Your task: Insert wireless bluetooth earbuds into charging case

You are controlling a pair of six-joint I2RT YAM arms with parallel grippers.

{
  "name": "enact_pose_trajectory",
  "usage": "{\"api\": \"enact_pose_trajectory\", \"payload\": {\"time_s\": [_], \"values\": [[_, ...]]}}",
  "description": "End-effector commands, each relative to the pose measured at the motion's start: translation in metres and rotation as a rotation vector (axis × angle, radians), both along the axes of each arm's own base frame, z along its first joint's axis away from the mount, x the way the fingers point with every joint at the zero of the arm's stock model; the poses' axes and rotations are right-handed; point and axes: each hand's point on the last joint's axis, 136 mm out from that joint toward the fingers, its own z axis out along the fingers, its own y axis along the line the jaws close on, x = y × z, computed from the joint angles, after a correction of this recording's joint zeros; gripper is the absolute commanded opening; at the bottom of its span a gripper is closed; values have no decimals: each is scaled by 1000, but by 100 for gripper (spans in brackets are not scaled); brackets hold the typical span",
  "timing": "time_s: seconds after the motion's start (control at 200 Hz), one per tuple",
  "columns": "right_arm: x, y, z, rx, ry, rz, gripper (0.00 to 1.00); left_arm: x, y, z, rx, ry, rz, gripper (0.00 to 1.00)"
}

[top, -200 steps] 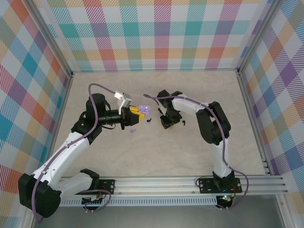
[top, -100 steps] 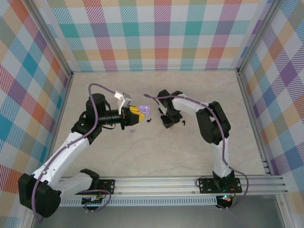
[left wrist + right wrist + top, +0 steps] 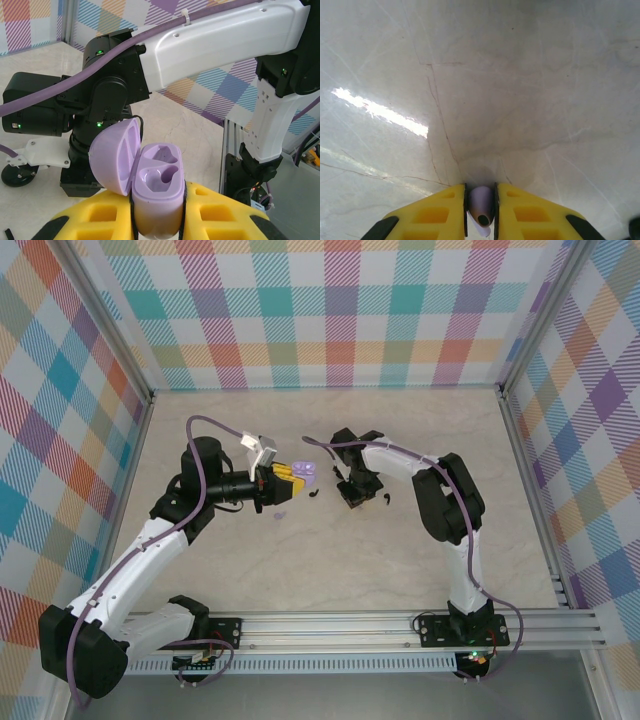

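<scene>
Since a second ago the right fingers (image 3: 532, 212) have drawn together, and they now pinch a pale lilac earbud (image 3: 481, 205). Both arms otherwise stand where they stood. The left fingers (image 3: 225, 215) stay clenched on the charging case (image 3: 157, 195), its lid (image 3: 116, 157) swung open.

From above, one black earbud (image 3: 316, 492) lies between the two arms' tips, another black one (image 3: 387, 502) lies past the right arm, and a second lilac earbud (image 3: 280, 514) sits loose on the worktop (image 3: 300, 570). The left wrist view gives the case's two moulded hollows.

The case is smooth, glossy and rounded. The fingers are yellow blocks with square recesses. The worktop is pale and veined like marble.
</scene>
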Motion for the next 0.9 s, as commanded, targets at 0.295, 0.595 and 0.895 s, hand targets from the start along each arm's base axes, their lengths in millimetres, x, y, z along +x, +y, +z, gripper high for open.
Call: {"api": "enact_pose_trajectory", "payload": {"time_s": [0.295, 0.595, 0.895], "values": [[18, -6, 25, 221, -48, -192, 19, 8, 6, -3, 21, -9, 40, 11], [25, -14, 51, 389, -102, -280, 18, 16, 7, -9, 29, 14, 76, 11], [23, -9, 85, 531, -172, -284, 18, 28, 7, -22, 3, 69, 134, 11]]}}
